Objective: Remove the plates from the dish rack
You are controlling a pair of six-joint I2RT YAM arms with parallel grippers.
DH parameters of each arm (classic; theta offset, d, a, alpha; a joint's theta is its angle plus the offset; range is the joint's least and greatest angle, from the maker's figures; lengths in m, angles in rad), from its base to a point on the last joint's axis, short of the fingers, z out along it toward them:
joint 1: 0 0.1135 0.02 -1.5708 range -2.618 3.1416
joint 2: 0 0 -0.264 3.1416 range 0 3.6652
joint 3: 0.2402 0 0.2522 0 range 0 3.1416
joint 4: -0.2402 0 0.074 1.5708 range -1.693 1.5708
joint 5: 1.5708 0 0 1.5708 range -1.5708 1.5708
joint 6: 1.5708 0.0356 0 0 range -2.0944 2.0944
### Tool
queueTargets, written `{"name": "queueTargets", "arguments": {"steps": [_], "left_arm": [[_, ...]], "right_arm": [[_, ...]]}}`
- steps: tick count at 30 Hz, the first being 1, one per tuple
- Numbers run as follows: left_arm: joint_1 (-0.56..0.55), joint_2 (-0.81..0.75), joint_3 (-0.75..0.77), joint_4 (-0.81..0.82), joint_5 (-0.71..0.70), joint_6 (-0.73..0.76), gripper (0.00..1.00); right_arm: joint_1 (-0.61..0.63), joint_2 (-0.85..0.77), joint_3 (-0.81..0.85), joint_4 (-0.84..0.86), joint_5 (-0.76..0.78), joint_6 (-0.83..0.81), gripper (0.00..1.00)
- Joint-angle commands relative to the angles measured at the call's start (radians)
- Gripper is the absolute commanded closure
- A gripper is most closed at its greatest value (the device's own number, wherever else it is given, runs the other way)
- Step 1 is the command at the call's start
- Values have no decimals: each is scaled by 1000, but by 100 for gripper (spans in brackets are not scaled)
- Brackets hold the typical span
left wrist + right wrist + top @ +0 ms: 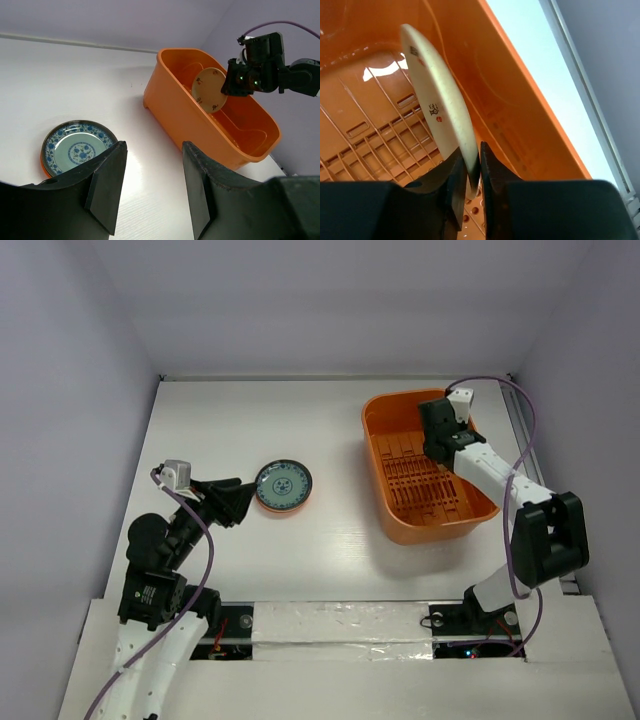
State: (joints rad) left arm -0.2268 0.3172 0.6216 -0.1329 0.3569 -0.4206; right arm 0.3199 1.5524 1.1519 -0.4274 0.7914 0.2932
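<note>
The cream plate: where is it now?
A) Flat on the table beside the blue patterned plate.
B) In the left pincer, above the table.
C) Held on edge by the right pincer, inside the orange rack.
C: the right pincer is shut on the rim of the cream plate, which stands on edge inside the dish rack; the left pincer is open and empty.
</note>
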Motion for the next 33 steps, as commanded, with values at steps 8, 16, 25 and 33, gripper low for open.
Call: {"name": "queueTargets", "arguments": {"steps": [8, 16, 25, 33], "left_arm": [[-11, -9, 1, 30, -7, -1, 55], [-11, -4, 0, 30, -13, -3, 55], [20, 23, -3, 36, -3, -4, 55], [47, 45, -6, 41, 2, -4, 55]], "right_arm": [[7, -97, 137, -82, 52, -45, 94], [91, -268, 193, -113, -17, -42, 100], [232, -436, 215, 50, -402, 3, 100], [405, -224, 169, 263, -688, 116, 100]]}}
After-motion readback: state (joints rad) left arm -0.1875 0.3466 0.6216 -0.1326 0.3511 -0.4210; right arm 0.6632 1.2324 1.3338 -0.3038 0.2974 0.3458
